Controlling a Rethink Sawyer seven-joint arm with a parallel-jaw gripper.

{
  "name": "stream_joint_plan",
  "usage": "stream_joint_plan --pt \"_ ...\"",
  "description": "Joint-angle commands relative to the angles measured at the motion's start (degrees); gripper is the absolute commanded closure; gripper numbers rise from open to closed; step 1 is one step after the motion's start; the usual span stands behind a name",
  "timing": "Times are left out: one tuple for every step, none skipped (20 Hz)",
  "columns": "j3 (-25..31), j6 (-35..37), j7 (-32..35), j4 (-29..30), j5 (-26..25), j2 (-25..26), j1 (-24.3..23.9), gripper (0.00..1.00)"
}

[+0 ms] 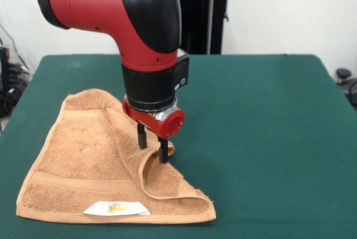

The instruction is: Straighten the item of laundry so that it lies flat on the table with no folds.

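The item of laundry (78, 161) is an orange-tan terry towel lying at the front left of the green table (268, 138). Its right part is folded back over the rest, and a white label (117, 208) with a yellow mark sits at its front edge. My gripper (152, 143) points down over the folded flap. The flap's edge curves up off the towel to the two black fingers, and a bit of cloth shows beside the right finger (163, 151). The gripper is open at that raised corner.
The red and black arm (139, 33) comes down over the towel's back right part. A black stand (203, 16) rises behind the table. Dark items sit past the table's left (8, 83) and right (346, 80) edges.
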Motion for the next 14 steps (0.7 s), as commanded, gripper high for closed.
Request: stream_joint_plan --pt "1.6 11.5 -6.7 -2.5 -4.3 -0.1 -0.6 0.0" --pt "1.3 11.6 -5.5 -1.9 -3.8 -0.1 -0.7 0.0" --pt "1.4 12.0 -5.3 -1.8 -3.6 -0.1 -0.7 0.0" --pt "1.5 13.0 -5.3 -2.0 -3.6 -0.2 -1.0 0.0" --pt "1.5 13.1 -5.3 -1.9 -3.7 -0.2 -1.1 0.0" --pt "1.5 12.7 -5.4 -2.1 -4.0 0.2 -1.3 0.0" --pt "1.4 12.7 -5.4 -2.5 -4.3 0.4 -1.3 0.0" --pt "1.3 12.8 -5.4 -2.9 -4.6 0.5 -1.3 0.0" --pt "1.4 12.7 -5.3 -2.9 -4.8 0.6 -1.4 0.0" --pt "1.5 12.4 -5.5 -2.9 -5.2 0.5 -1.3 0.0" --pt "1.6 12.4 -5.2 -3.0 -5.4 0.4 -1.3 0.0" --pt "1.7 12.0 -4.6 -2.4 -5.5 0.1 -1.1 0.0" --pt "1.8 12.0 -4.3 -2.4 -5.6 0.1 -1.1 0.0" --pt "2.0 11.9 -3.5 -2.5 -5.4 0.1 -1.0 0.0"
